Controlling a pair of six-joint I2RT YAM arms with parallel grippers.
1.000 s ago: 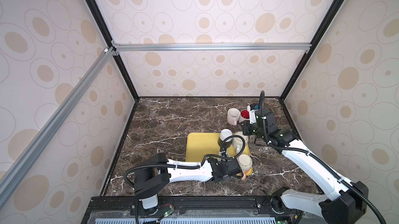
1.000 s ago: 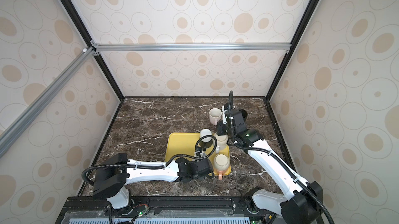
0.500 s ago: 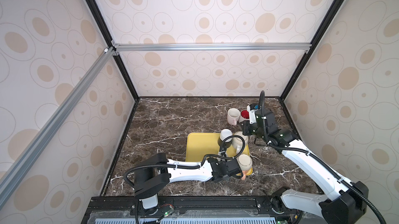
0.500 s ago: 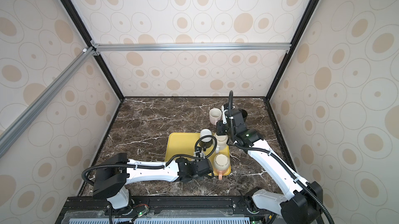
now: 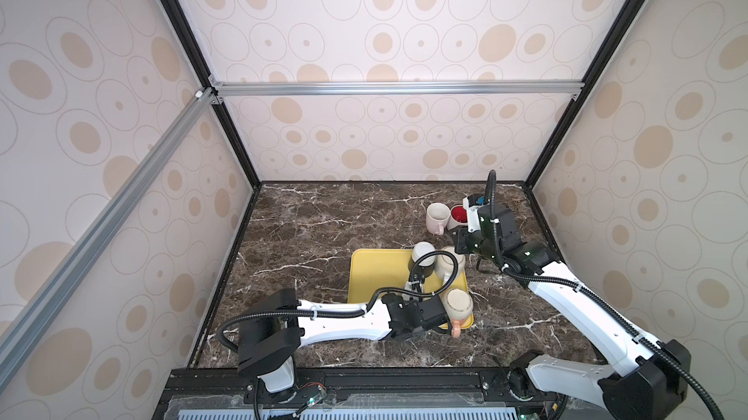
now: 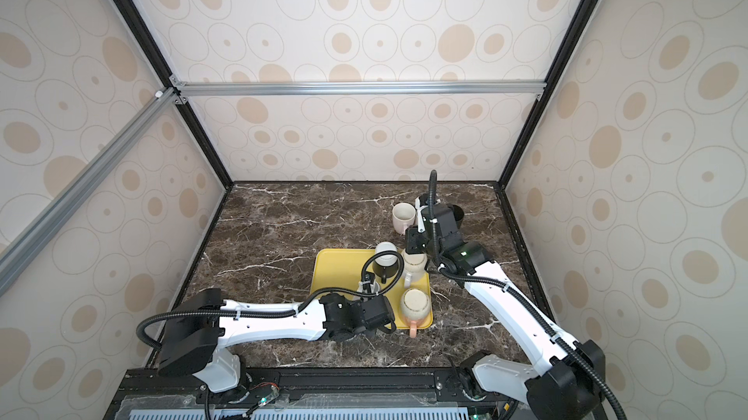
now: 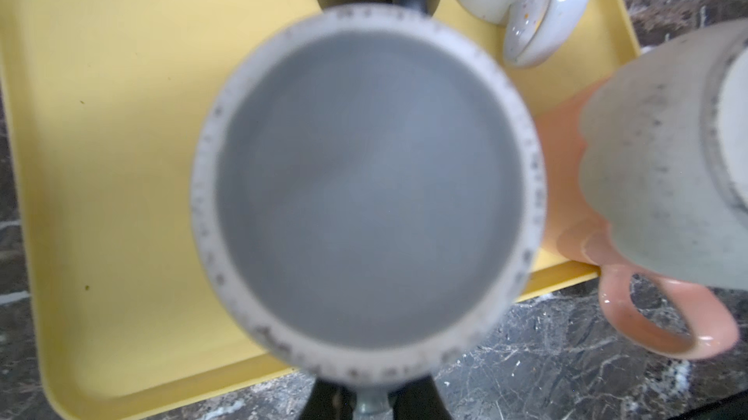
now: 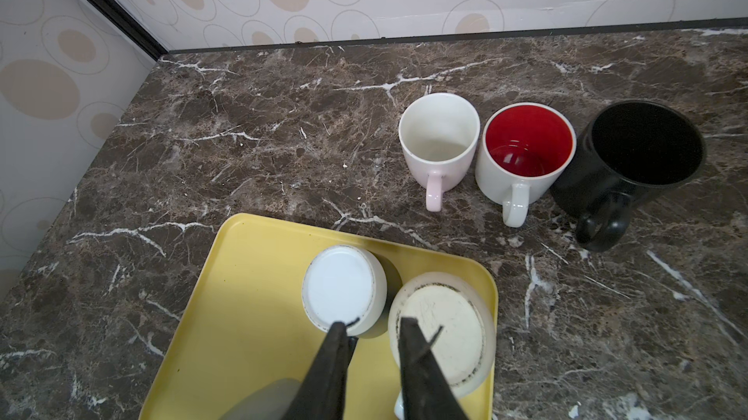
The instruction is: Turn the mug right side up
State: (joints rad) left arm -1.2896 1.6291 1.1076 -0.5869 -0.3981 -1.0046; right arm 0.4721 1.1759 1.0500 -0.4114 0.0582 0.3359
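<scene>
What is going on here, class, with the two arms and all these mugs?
The left tool is shut on the handle of the grey mug at the yellow tray. The right tool hovers open and empty above the dark mug and the cream mug, both upside down; the peach-handled mug is base-up too. A white mug, a red-lined mug and a black mug stand upright on the marble table.

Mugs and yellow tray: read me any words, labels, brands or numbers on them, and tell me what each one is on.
No readable text anywhere.
Plain, unmarked: white mug, red-lined mug, black mug, yellow tray.
Too blurred to tell print from speckles: dark marks round the rim of the grey mug close to the left wrist camera.
</scene>
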